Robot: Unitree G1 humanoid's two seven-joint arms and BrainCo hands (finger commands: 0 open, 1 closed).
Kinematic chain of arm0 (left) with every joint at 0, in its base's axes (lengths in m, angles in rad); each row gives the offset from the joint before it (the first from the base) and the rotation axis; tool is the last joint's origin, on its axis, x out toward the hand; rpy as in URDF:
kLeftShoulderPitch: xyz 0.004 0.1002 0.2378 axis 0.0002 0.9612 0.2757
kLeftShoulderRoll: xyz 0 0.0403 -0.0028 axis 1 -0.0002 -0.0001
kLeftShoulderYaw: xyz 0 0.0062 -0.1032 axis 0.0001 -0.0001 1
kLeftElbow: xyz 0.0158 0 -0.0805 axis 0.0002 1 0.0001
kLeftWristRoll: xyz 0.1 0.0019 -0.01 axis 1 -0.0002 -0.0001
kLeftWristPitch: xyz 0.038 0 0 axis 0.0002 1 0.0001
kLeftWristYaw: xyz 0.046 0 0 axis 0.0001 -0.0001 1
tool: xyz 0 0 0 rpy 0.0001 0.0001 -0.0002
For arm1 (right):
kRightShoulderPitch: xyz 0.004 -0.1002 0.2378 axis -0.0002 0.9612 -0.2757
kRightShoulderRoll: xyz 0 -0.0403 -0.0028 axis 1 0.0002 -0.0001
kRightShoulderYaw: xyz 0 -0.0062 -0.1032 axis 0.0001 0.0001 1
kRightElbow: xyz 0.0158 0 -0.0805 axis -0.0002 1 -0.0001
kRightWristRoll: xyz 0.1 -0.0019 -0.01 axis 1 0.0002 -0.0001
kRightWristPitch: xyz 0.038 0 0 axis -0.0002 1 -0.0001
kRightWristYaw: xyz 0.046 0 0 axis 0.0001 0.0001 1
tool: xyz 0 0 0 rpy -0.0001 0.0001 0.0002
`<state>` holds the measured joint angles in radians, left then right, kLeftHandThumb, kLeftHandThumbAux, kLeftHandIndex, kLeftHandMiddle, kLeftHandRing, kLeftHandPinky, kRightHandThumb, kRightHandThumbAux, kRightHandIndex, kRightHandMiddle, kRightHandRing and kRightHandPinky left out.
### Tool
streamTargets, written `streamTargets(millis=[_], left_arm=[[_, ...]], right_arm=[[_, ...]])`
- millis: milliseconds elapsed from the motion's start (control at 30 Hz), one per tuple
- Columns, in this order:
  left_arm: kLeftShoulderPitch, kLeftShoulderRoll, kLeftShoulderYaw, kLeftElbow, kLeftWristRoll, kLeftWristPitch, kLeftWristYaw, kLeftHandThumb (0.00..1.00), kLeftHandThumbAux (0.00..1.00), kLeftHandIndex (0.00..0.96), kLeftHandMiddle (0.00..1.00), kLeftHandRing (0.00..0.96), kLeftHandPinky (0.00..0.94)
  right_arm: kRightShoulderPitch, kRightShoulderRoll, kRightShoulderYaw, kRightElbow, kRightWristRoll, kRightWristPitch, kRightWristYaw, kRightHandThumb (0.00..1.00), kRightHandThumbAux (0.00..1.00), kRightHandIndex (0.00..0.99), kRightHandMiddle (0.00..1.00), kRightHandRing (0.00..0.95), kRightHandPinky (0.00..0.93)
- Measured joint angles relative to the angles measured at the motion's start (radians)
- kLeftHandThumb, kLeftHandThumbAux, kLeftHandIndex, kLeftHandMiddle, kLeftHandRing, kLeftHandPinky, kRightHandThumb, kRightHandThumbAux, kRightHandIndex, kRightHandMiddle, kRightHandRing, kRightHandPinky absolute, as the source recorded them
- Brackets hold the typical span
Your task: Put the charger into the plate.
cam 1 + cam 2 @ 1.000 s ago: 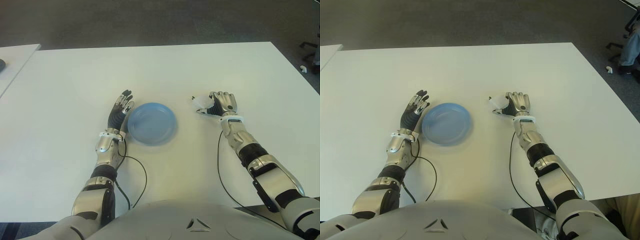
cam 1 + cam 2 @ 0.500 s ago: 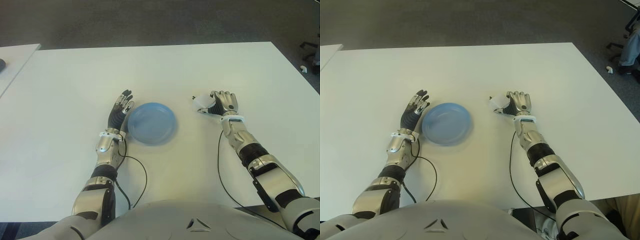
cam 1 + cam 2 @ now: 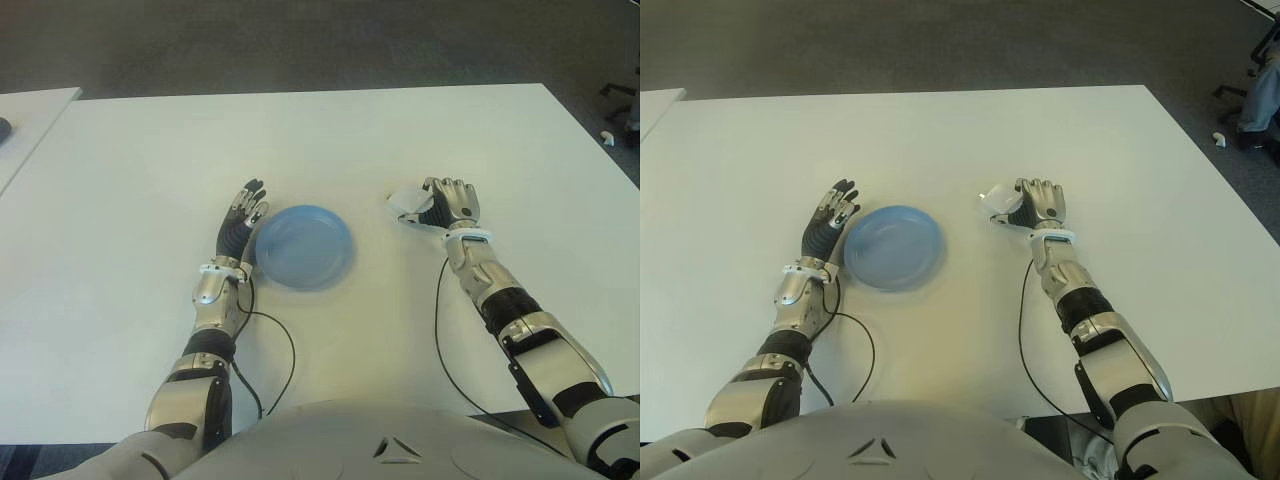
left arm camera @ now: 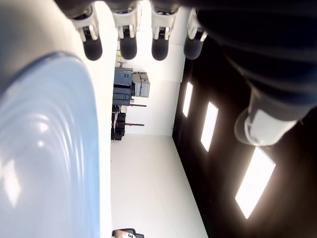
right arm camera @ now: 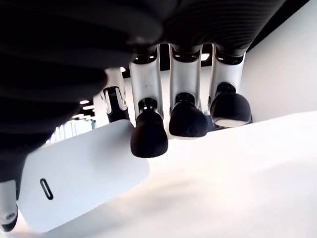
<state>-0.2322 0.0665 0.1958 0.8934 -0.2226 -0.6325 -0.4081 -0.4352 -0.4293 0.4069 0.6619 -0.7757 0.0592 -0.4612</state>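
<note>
A white charger (image 3: 409,201) is held in my right hand (image 3: 437,205), a little above the white table (image 3: 400,130) and to the right of the plate. In the right wrist view the charger (image 5: 81,181) shows a small slot on its face, with my curled fingers (image 5: 147,134) closed around it. The blue plate (image 3: 303,246) lies empty near the table's middle. My left hand (image 3: 240,225) shows just left of the plate's rim, fingers straight and holding nothing; its wrist view shows the plate (image 4: 44,148) close beside the fingertips (image 4: 128,47).
A second white table (image 3: 25,115) stands at the far left with a dark object (image 3: 4,127) on it. Dark carpet lies beyond the table's far edge. A person's leg (image 3: 1268,80) and a chair base show at the far right.
My right hand has risen slightly and shifted a little to the right with the charger in it. The left hand and the plate have not moved.
</note>
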Motion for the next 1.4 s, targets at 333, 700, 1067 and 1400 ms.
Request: streamTargets(millis=[333, 700, 1067, 1400], left_arm=[[-0.002, -0.004, 0.003, 0.001, -0.003, 0.000, 0.000, 0.069, 0.508, 0.000, 0.024, 0.000, 0.000], [-0.009, -0.005, 0.003, 0.010, -0.003, 0.001, 0.005, 0.072, 0.509, 0.000, 0.024, 0.000, 0.000], [-0.015, -0.007, 0.001, 0.016, -0.001, 0.001, 0.022, 0.067, 0.514, 0.000, 0.029, 0.001, 0.000], [-0.018, -0.012, 0.000, 0.013, 0.006, 0.007, 0.031, 0.064, 0.519, 0.000, 0.034, 0.002, 0.000]], right_arm=[[0.074, -0.024, -0.084, -0.395, -0.001, 0.034, 0.084, 0.741, 0.706, 0.441, 0.863, 0.858, 0.844], [0.146, 0.015, -0.118, -0.675, -0.016, 0.047, 0.156, 0.745, 0.706, 0.441, 0.862, 0.852, 0.838], [0.165, 0.073, -0.103, -0.806, -0.039, 0.069, 0.271, 0.745, 0.706, 0.441, 0.870, 0.858, 0.849], [0.188, 0.110, -0.052, -0.827, -0.048, 0.067, 0.358, 0.745, 0.707, 0.441, 0.873, 0.865, 0.865]])
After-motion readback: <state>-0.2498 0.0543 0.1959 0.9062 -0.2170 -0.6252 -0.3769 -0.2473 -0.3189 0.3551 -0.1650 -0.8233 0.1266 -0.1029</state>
